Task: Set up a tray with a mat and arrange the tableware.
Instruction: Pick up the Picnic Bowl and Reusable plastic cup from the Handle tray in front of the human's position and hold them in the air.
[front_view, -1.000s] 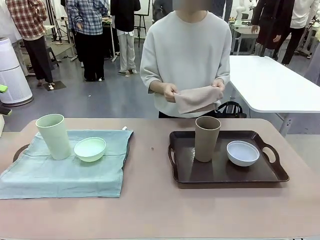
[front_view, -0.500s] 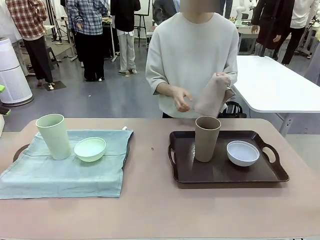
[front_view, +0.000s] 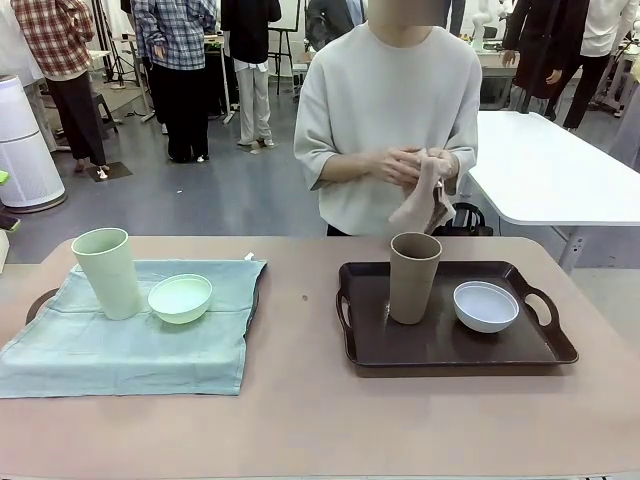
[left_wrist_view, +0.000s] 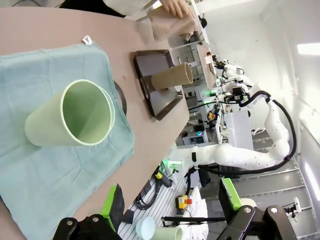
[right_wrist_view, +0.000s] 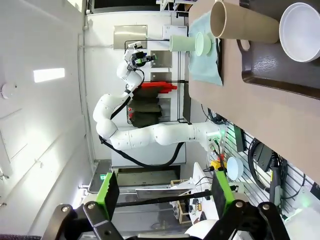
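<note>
left gripper (left_wrist_view: 171, 200) wide open, empty | right gripper (right_wrist_view: 165, 189) wide open, empty | green tumbler (front_view: 107, 272), green bowl (front_view: 180, 297) on green cloth (front_view: 130, 350), counter (front_view: 300, 410) left | brown tumbler (front_view: 414, 276), white bowl (front_view: 486, 305) in brown tray (front_view: 440, 350) | person's hands (front_view: 400, 165) hold beige cloth (front_view: 425, 195)

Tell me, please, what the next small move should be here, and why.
Probably lift the brown tumbler off the dark tray: that tray has no mat, while the green tumbler already stands on a mat, and the person's hands hold a beige cloth that seems meant to go underneath.
</note>
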